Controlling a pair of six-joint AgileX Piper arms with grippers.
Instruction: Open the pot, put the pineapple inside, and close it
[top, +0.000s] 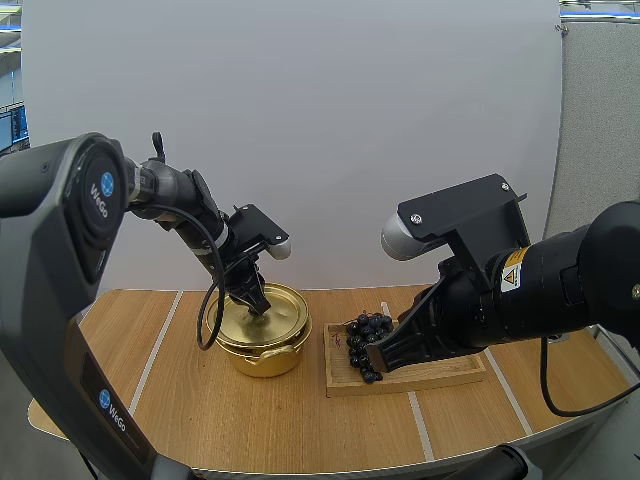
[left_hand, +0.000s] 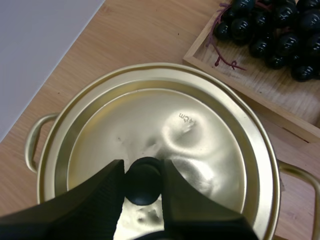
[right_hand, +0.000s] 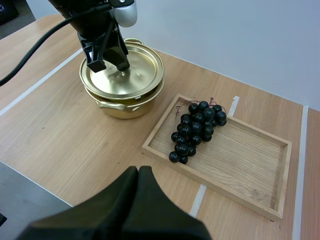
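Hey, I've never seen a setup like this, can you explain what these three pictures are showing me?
This is a robot with two arms at a wooden table. One picture looks down from behind and above the arms. The other two come from cameras riding on each wrist. The left end effector pinches the black knob of the lid, which is just above a gold pot. Beside the pot, a wooden tray holds a bunch of dark grapes. The right end effector is shut on nothing and hovers near the tray.
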